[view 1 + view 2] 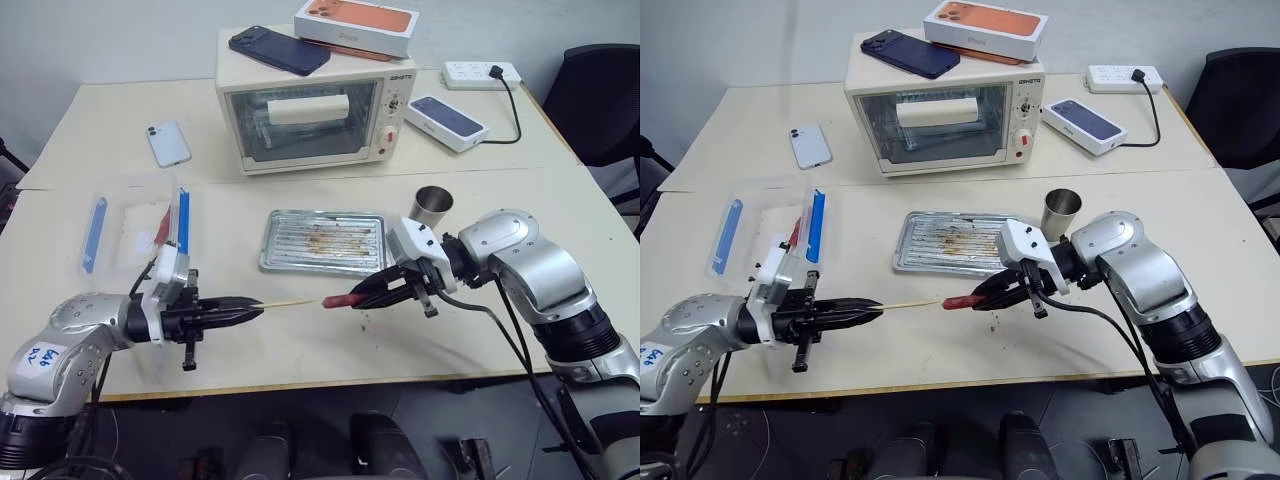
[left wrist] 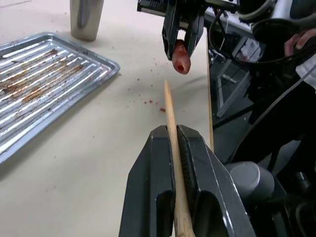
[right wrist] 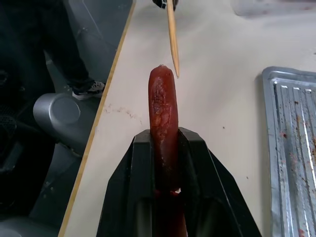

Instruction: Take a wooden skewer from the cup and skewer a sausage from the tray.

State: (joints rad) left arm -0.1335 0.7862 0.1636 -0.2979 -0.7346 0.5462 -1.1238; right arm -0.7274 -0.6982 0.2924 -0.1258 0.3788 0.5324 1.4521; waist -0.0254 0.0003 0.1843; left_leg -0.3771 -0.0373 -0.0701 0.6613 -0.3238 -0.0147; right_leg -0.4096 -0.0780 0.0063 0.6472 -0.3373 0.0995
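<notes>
My left gripper (image 1: 255,311) is shut on the wooden skewer (image 1: 288,304), which points level toward the right above the table. My right gripper (image 1: 365,295) is shut on the reddish-brown sausage (image 1: 340,299) and holds it level, its free end facing the skewer. In the right wrist view the skewer (image 3: 172,34) has its tip just beside the end of the sausage (image 3: 163,108), with a small gap between them. The steel tray (image 1: 322,242), stained with grease, lies behind both grippers with nothing on it. The metal cup (image 1: 432,206) stands upright at the tray's right end.
A toaster oven (image 1: 305,115) with a dark phone and an orange box on top stands at the back. A clear plastic container (image 1: 135,228) with blue side latches sits at the left. A white phone (image 1: 168,143), a boxed phone (image 1: 446,122) and a power strip (image 1: 480,72) lie farther back. The table's front edge (image 1: 300,385) is close.
</notes>
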